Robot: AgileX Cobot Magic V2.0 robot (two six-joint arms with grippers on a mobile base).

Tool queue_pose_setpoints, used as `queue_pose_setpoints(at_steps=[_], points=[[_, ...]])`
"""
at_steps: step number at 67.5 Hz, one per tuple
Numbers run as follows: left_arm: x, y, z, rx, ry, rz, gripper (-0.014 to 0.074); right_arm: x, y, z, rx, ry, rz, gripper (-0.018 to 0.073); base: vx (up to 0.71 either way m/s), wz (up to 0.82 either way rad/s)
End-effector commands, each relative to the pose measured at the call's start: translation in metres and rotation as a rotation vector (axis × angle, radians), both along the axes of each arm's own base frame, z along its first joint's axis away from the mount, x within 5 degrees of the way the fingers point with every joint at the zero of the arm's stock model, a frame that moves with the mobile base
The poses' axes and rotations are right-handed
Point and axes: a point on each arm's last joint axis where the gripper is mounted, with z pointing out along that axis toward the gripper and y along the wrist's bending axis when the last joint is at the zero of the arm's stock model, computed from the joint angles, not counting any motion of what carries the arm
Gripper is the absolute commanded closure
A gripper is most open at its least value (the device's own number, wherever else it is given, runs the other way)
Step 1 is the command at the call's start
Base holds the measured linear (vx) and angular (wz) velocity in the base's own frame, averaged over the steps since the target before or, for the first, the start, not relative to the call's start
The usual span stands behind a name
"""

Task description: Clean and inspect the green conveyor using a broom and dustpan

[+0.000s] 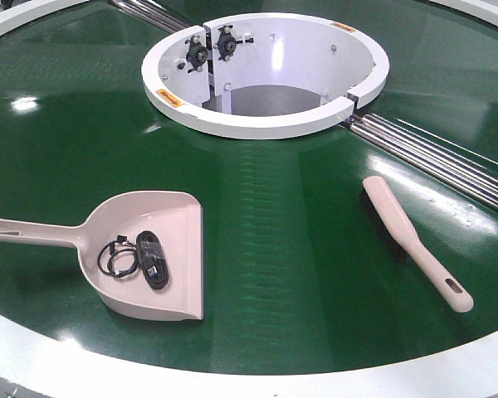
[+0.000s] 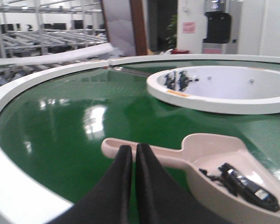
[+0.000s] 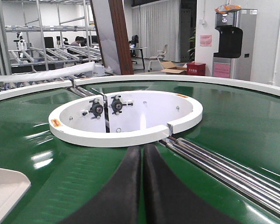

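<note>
The dark green conveyor [image 1: 282, 215] fills the front view, with its white central hub [image 1: 266, 75] at the back. On the left of the belt lies the beige-pink dustpan [image 1: 153, 249], handle pointing left, with a black cable and small black device [image 1: 145, 259] inside it. To the right lies the slim broom [image 1: 411, 236], bristles toward the hub. In the left wrist view my left gripper [image 2: 133, 148] is shut and empty, well above and back from the dustpan handle [image 2: 144, 151]. My right gripper [image 3: 142, 147] is shut and empty above the belt, facing the hub [image 3: 126, 116]. Neither gripper shows in the front view.
Metal rollers [image 1: 448, 162] run from the hub to the right. The conveyor's white outer rim [image 1: 257, 377] curves along the near edge. Beyond the belt stand shelving racks [image 3: 51, 51] and a water dispenser [image 3: 231, 42].
</note>
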Motion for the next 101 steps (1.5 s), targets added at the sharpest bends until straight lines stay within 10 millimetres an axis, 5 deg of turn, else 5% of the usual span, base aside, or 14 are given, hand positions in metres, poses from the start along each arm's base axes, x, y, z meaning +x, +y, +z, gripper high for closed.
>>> queue_pose_setpoints(at_steps=[1,74,101], points=[[-0.001,0.001,0.000,-0.017,-0.042,0.022,0.0604,0.000,-0.002,0.013,0.002,-0.069,-0.027,0.0568,0.00,0.00],[-0.001,-0.001,0.000,-0.034,-0.041,-0.017,0.0602,0.000,-0.002,0.013,0.001,-0.070,-0.027,0.0568,0.00,0.00],[-0.001,-0.001,0.000,-0.034,-0.041,-0.016,0.0602,0.006,-0.014,-0.051,-0.030,-0.002,-0.203,0.0568,0.00,0.00]])
